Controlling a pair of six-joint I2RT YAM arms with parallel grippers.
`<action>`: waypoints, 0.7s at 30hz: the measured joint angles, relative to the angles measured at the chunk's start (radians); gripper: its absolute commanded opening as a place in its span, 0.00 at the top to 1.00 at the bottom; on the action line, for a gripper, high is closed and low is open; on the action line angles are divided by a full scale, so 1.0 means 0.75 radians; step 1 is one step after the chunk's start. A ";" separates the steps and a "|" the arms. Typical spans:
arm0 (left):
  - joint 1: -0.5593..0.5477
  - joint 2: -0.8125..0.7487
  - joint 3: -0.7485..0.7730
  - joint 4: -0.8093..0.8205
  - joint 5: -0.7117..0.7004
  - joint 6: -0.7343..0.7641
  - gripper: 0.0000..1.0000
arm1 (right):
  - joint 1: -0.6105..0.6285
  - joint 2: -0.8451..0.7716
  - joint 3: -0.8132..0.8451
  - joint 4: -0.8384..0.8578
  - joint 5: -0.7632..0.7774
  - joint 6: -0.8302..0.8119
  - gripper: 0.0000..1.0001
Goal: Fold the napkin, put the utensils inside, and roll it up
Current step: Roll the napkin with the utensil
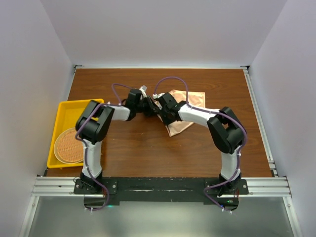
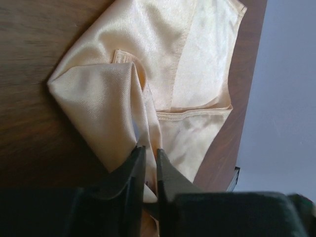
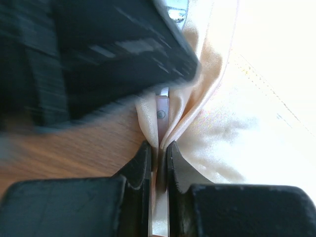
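Observation:
The peach-orange napkin point(image 1: 190, 97) lies crumpled right of the table's middle, and its left part is bunched up where both grippers meet. My left gripper point(image 1: 147, 105) is shut on a raised fold of the napkin point(image 2: 173, 59), with cloth pinched between its fingertips point(image 2: 138, 155). My right gripper point(image 1: 159, 108) faces it from the right. In the right wrist view this gripper point(image 3: 159, 148) is shut on a fold of the napkin point(image 3: 222, 123) that wraps a slim silvery utensil handle point(image 3: 162, 109). The rest of the utensil is hidden in the cloth.
A yellow tray point(image 1: 63, 109) stands at the left table edge with a round woven wicker mat point(image 1: 70, 145) in it. The left gripper's black body point(image 3: 98, 54) fills the top left of the right wrist view, very close. The brown table point(image 1: 143, 148) is walled on three sides.

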 measured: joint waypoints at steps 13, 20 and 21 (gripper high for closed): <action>0.182 -0.496 -0.032 -0.434 -0.116 0.007 0.27 | -0.233 0.040 -0.058 0.183 -0.736 0.045 1.00; 0.089 -0.336 -0.031 -0.674 -0.125 -0.102 0.36 | -0.268 0.142 -0.055 0.292 -1.083 0.153 1.00; 0.074 -0.323 -0.031 -0.709 -0.125 -0.117 0.36 | -0.276 0.158 -0.051 0.303 -1.128 0.172 1.00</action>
